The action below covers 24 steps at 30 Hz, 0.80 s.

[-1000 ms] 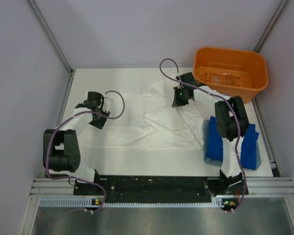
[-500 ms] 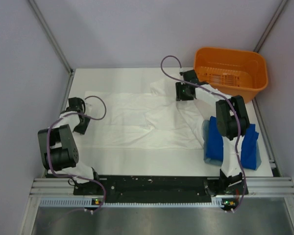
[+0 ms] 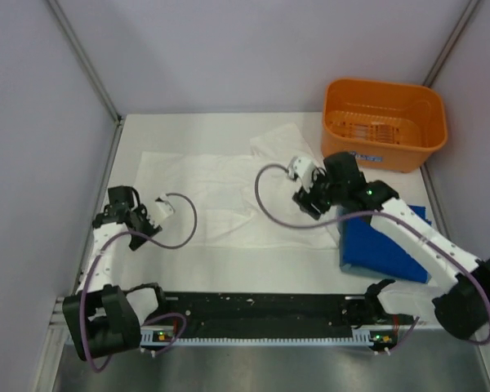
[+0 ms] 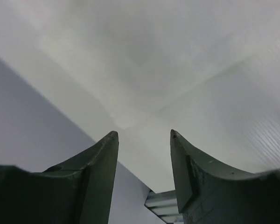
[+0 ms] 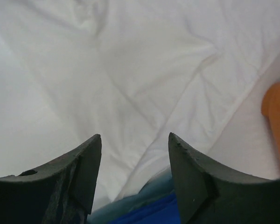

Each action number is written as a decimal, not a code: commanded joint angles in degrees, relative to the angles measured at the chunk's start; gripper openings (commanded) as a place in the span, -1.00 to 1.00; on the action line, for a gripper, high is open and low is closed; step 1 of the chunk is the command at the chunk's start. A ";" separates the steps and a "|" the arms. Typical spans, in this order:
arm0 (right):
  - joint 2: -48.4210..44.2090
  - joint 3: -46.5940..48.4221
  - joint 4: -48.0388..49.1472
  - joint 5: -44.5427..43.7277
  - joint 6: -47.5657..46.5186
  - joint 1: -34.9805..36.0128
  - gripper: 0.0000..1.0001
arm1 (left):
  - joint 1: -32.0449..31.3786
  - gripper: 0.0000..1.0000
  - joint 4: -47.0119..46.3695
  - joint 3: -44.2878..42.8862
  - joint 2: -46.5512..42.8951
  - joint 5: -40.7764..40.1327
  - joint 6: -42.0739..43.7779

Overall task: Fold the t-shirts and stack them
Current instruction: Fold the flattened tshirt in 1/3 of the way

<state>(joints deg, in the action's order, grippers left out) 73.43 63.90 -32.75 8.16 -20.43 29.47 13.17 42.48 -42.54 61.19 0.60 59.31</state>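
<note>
The white t-shirt (image 3: 220, 196) lies spread flat across the middle of the table, one sleeve (image 3: 282, 143) reaching toward the back. The folded blue t-shirt (image 3: 384, 245) lies at the right front, partly under my right arm. My right gripper (image 3: 305, 198) hovers open over the white shirt's right side, next to the blue one. In the right wrist view its fingers (image 5: 134, 136) are empty, with white cloth (image 5: 144, 70) beyond and blue cloth (image 5: 149, 212) below. My left gripper (image 3: 114, 208) is open and empty (image 4: 143, 135) off the shirt's left edge, over bare table.
An orange basket (image 3: 384, 122) stands at the back right, its rim at the right wrist view's edge (image 5: 277, 116). The left wall (image 4: 32, 126) is close beside the left gripper. A metal rail (image 3: 269, 314) runs along the near edge.
My right gripper has opened, let go of the white shirt and drawn back toward the near right, still partly covering the blue shirt. The left arm has swung left and nearer, off the shirt.
</note>
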 commanded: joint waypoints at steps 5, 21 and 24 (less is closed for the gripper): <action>-11.38 -22.31 -8.47 11.81 -30.63 4.09 0.22 | 1.16 0.15 -3.16 10.98 1.21 -0.07 19.88; 5.06 -27.33 2.87 -5.01 -28.44 12.97 -0.39 | 1.33 -1.00 -21.46 19.60 2.62 2.21 15.41; 2.61 -26.90 -1.76 -3.42 -29.67 14.81 -0.97 | 2.38 -1.00 -23.50 18.30 2.62 -0.07 12.50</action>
<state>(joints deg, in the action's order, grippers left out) 77.01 37.80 -31.27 3.64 -48.21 41.54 14.28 22.87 -24.45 63.51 -0.95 76.05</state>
